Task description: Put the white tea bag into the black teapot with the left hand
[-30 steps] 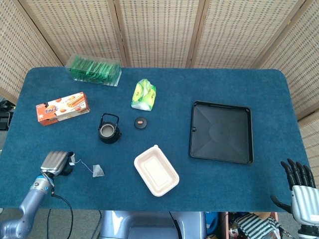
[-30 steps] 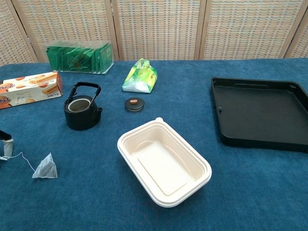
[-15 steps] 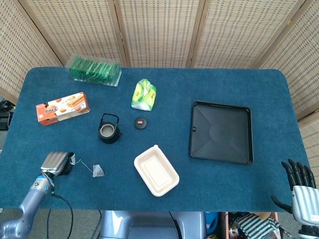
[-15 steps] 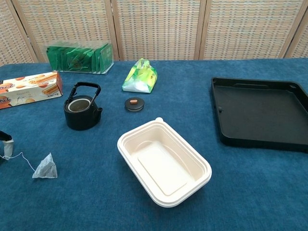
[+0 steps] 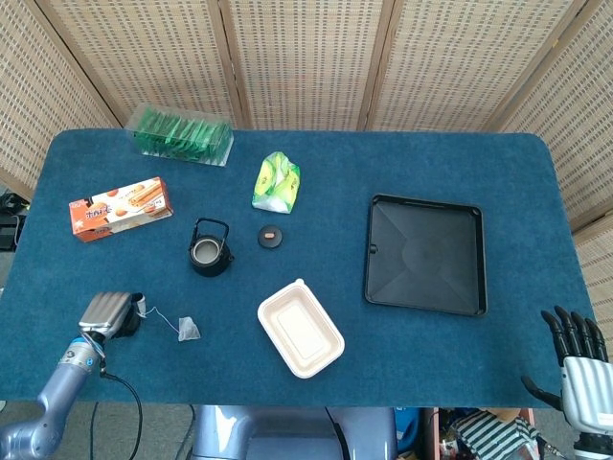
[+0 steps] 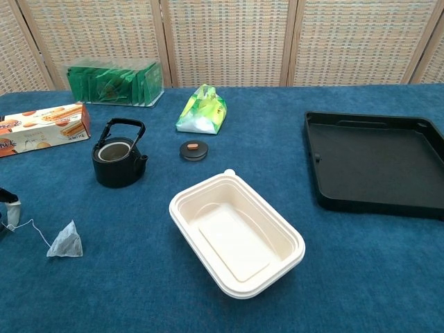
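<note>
The white tea bag [image 5: 189, 330] [image 6: 65, 241] lies flat on the blue table near the front left, its string running left to a small white tag [image 6: 12, 214]. My left hand [image 5: 107, 312] sits at the string's end, and its dark fingertips [image 6: 4, 197] seem to pinch the tag. The black teapot [image 5: 210, 251] [image 6: 119, 164] stands open, handle up, behind and right of the tea bag. Its lid [image 5: 271, 236] [image 6: 193, 150] lies on the cloth to its right. My right hand [image 5: 575, 350] hangs past the table's front right corner, fingers spread and holding nothing.
A white takeaway tray [image 6: 237, 234] lies right of the tea bag, and a black tray [image 6: 374, 163] further right. An orange biscuit box [image 6: 41, 128], a clear box of green packets [image 6: 114, 82] and a green-white bag [image 6: 202, 111] stand behind the teapot.
</note>
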